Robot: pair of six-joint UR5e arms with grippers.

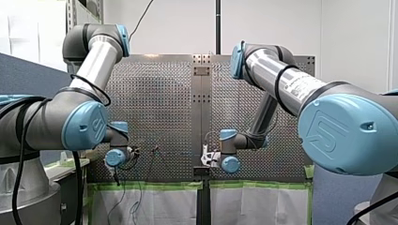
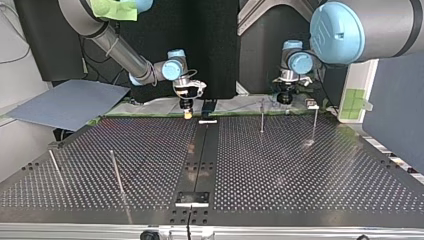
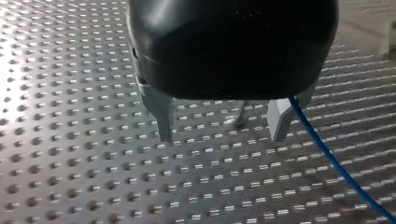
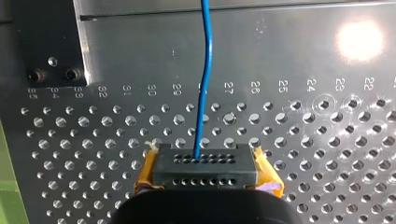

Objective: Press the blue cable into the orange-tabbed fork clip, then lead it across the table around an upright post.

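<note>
In the left wrist view my left gripper (image 3: 222, 128) stands open just above the perforated table. The blue cable (image 3: 336, 163) runs free past the outside of one metal finger (image 3: 280, 119), and a thin upright post (image 3: 240, 116) shows between the fingers. In the right wrist view my right gripper (image 4: 205, 170), with yellow pads (image 4: 144, 177), is shut on the blue cable (image 4: 203, 93), which leads straight ahead over the plate. The top view has my left gripper (image 2: 285, 99) at the far right edge and my right gripper (image 2: 187, 114) near the far middle. I cannot make out the orange-tabbed clip.
Two upright posts (image 2: 261, 120) (image 2: 315, 125) stand near my left gripper in the top view. Two more leaning posts (image 2: 117, 172) (image 2: 55, 165) are at the near left. A black centre rail (image 2: 200, 155) splits the table. A grey sheet (image 2: 70, 102) lies off the far left corner.
</note>
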